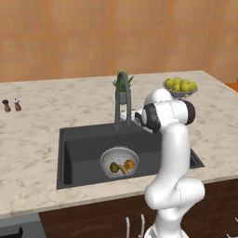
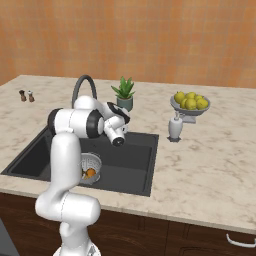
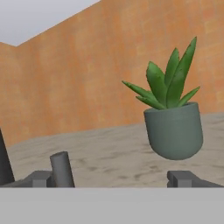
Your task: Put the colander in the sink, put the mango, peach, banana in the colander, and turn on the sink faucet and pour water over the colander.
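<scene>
The colander (image 1: 119, 157) sits in the sink (image 1: 83, 144), toward its front. Inside it lie the mango (image 1: 114, 167), the banana (image 1: 123, 169) and the peach (image 1: 129, 164). In the right base view the arm covers part of the colander (image 2: 93, 162), and the peach (image 2: 90, 173) peeks out. The sink faucet (image 1: 123, 95) arches over the basin from the back rim. My gripper (image 3: 113, 179) is open and empty, held level beside the faucet's base. A short dark lever (image 3: 61, 168) stands just inside its left fingertip (image 3: 41, 178). The water is out of view.
A potted plant (image 3: 174, 131) stands right ahead of the gripper, behind the faucet. A bowl of yellow fruit (image 1: 181, 86) and a white soap dispenser (image 2: 175, 127) are on the counter to the right. Two small shakers (image 1: 11, 105) stand far left.
</scene>
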Controlling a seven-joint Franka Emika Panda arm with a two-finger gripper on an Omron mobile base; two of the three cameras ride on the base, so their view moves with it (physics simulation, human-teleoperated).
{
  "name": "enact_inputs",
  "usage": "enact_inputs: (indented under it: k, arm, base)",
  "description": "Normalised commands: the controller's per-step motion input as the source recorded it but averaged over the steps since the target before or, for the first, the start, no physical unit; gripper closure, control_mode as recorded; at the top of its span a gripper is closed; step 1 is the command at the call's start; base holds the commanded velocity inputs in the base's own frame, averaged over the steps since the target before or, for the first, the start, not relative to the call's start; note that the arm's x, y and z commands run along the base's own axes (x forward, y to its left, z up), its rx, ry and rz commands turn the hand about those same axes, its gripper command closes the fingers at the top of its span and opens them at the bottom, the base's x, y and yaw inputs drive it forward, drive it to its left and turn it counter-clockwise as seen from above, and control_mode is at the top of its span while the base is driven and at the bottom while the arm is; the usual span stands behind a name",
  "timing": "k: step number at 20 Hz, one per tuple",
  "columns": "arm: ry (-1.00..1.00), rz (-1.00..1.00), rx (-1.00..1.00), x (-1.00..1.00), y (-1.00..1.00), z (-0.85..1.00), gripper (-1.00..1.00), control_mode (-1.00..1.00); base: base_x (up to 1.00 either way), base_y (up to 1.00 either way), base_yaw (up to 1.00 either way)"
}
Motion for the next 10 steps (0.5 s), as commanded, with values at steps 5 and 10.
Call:
enact_inputs:
  k: [5,10]
  arm:
    - [0.0,0.0,0.0,0.09,0.0,0.0,-1.0,-1.0]
    - [0.0,0.0,0.0,0.07,0.0,0.0,-1.0,-1.0]
  base:
    - [0.0,0.0,0.0]
    - [0.0,0.0,0.0]
